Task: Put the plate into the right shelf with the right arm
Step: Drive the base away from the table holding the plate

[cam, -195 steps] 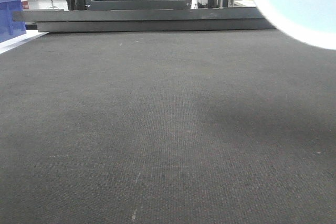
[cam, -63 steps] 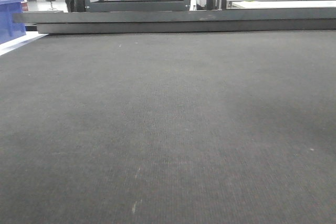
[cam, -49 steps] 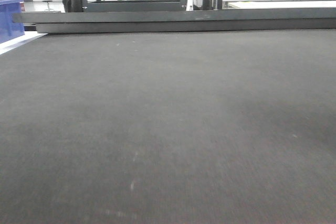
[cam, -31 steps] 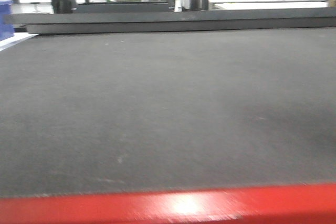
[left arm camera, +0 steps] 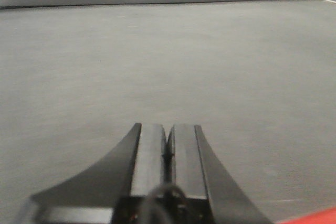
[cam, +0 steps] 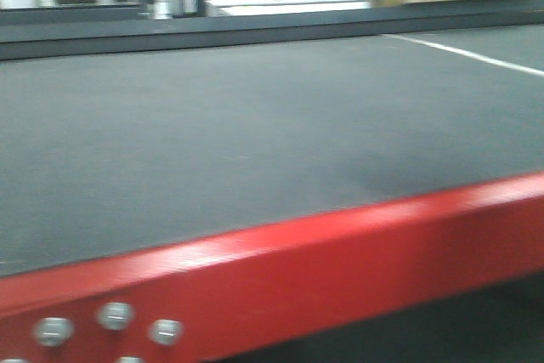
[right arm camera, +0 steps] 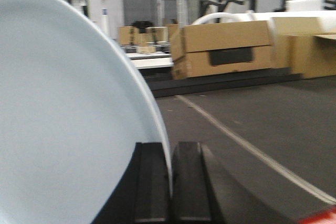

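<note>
The pale blue-white plate fills the left half of the right wrist view, held on edge. My right gripper is shut on the plate's rim, one finger on each side. My left gripper is shut and empty, low over the dark grey mat. The plate and both grippers are out of the front view. No shelf is recognisable in any view.
A red metal beam with bolts crosses the bottom of the front view, the grey mat behind it. A white line runs across the dark mat. Cardboard boxes stand beyond, at the back right.
The front view has swung right and drawn back. The red beam has risen into the bottom of the frame. The plate, seen at the top right earlier, has left that view.
</note>
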`<state>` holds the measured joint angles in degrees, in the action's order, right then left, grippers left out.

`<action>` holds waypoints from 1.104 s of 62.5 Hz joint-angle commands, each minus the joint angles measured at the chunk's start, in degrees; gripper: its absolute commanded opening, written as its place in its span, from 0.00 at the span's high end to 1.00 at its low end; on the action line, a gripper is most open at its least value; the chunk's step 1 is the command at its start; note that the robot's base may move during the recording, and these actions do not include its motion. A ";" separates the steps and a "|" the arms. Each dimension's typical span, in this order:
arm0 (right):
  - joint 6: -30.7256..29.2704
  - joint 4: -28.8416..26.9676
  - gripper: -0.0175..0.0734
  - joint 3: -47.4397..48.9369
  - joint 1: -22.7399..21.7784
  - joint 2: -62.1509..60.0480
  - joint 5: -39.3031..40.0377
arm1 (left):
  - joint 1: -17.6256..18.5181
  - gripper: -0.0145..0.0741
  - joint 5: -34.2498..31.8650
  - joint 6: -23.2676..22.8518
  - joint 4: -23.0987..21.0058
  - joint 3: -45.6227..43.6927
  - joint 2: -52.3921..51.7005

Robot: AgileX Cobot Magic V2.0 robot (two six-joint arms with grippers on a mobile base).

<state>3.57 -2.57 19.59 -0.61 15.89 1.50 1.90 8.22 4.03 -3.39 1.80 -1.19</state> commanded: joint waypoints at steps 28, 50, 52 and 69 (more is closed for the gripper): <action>0.01 -0.10 0.75 1.82 -0.45 0.45 5.07 | 0.35 0.89 -4.84 0.16 -0.24 0.48 -0.09; 0.01 -0.10 0.75 1.82 -0.45 0.45 5.07 | 0.35 0.89 -4.84 0.16 -0.24 0.48 -0.09; 0.01 -0.10 0.75 1.82 -0.45 0.45 5.07 | 0.35 0.89 -4.84 0.16 -0.24 0.48 -0.09; 0.01 -0.10 0.75 1.82 -0.45 0.45 5.07 | 0.35 0.89 -4.84 0.16 -0.24 0.48 -0.09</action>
<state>3.57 -2.57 19.59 -0.61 15.89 1.50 1.90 8.22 4.03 -3.39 1.80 -1.19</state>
